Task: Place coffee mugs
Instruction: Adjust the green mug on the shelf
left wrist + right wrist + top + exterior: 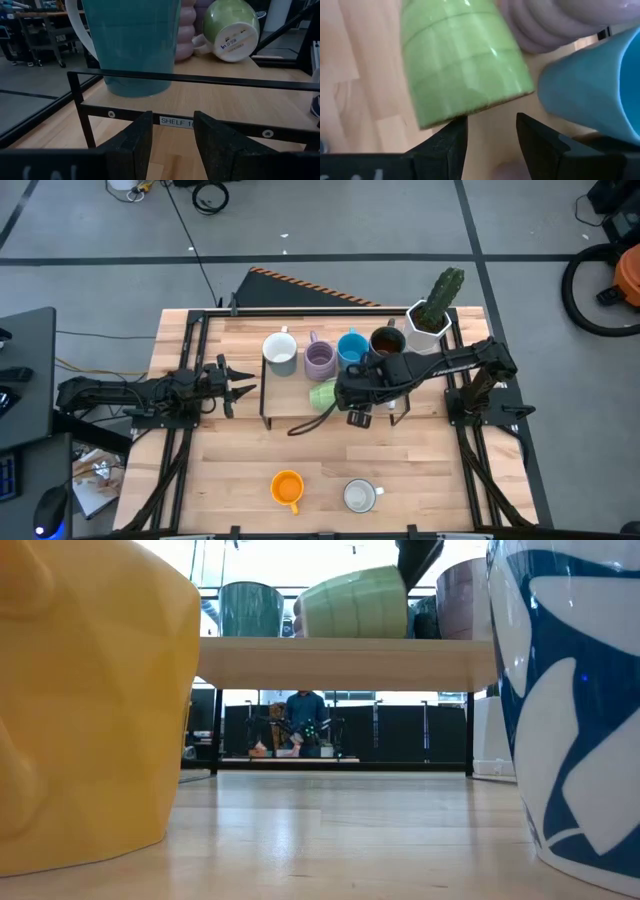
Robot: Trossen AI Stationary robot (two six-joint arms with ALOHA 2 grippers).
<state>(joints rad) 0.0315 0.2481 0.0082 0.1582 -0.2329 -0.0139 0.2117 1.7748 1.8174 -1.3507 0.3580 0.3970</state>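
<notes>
A black-framed wooden shelf (300, 412) carries a teal-and-white mug (281, 352), a lavender mug (320, 360), a blue mug (351, 348) and a dark brown mug (387, 340), all upright in a row. A green mug (322, 394) lies on its side on the shelf board in front of them. My right gripper (340, 392) hangs over the green mug (460, 65), slanting down, open, with nothing between its fingers. My left gripper (240, 380) waits level at the shelf's left end, open (172, 135). An orange mug (287, 487) and a white mug (360, 496) stand near the table's front edge. My right gripper has one fingertip (454, 131) right beside the green mug's end edge (451, 116). Whether it touches the mug, I cannot tell. The mug lies on its side on the shelf board, not lifted.
A white faceted planter with a cactus (432, 315) stands at the shelf's far right end, next to the brown mug. The shelf's black rail (200, 80) crosses in front of my left gripper. Bare tabletop lies between the shelf and the two front mugs.
</notes>
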